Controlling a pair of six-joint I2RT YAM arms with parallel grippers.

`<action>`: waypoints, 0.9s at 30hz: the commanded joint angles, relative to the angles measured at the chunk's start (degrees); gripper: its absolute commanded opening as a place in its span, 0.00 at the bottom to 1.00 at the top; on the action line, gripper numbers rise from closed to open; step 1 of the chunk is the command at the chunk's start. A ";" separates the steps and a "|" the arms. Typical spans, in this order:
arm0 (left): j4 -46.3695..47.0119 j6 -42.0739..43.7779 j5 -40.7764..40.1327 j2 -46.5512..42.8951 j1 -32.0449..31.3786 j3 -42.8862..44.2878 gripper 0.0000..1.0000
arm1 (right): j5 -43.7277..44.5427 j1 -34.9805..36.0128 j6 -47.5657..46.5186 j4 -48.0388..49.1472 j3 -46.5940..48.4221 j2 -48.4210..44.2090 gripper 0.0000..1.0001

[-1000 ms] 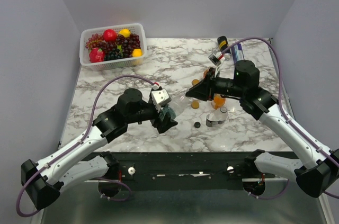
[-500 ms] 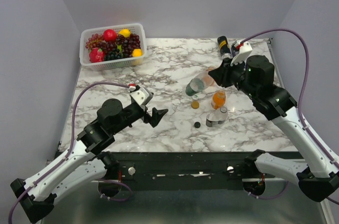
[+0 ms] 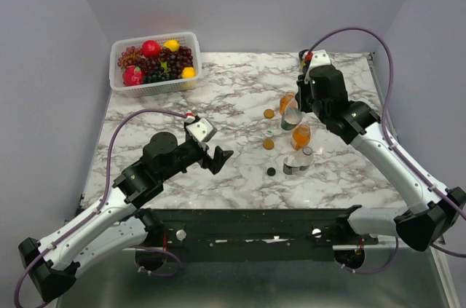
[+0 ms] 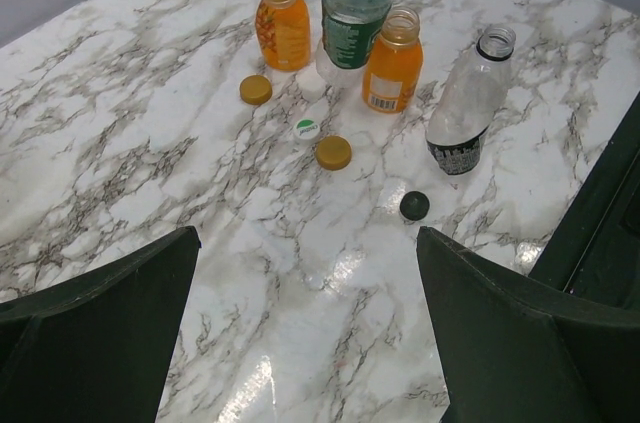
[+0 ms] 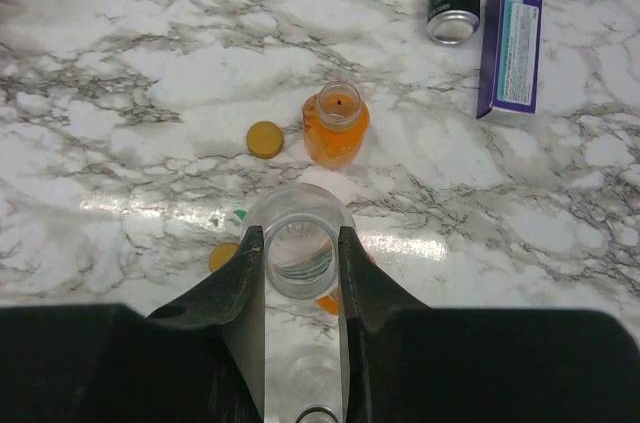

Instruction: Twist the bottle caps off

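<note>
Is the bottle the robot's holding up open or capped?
Open. The right wrist view looks straight down into the bare mouth of the bottle, gripped between the fingers; no cap sits on it.

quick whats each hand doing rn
Left hand: open, holding nothing.
Right hand: closed on a clear bottle, no cap on it.

Lab booth: plain walls (image 3: pixel 255 2), marble tabletop (image 3: pixel 233 82)
</note>
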 commanded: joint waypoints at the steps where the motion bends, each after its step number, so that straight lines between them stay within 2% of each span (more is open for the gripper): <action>1: 0.60 -0.35 -0.32 0.14 -0.32 0.29 0.99 | 5.48 -0.10 -2.32 -0.28 2.67 3.01 0.01; 27: 0.25 0.00 0.65 0.93 -0.32 0.55 0.99 | 2.94 -3.44 -1.01 6.76 -1.02 10.40 0.01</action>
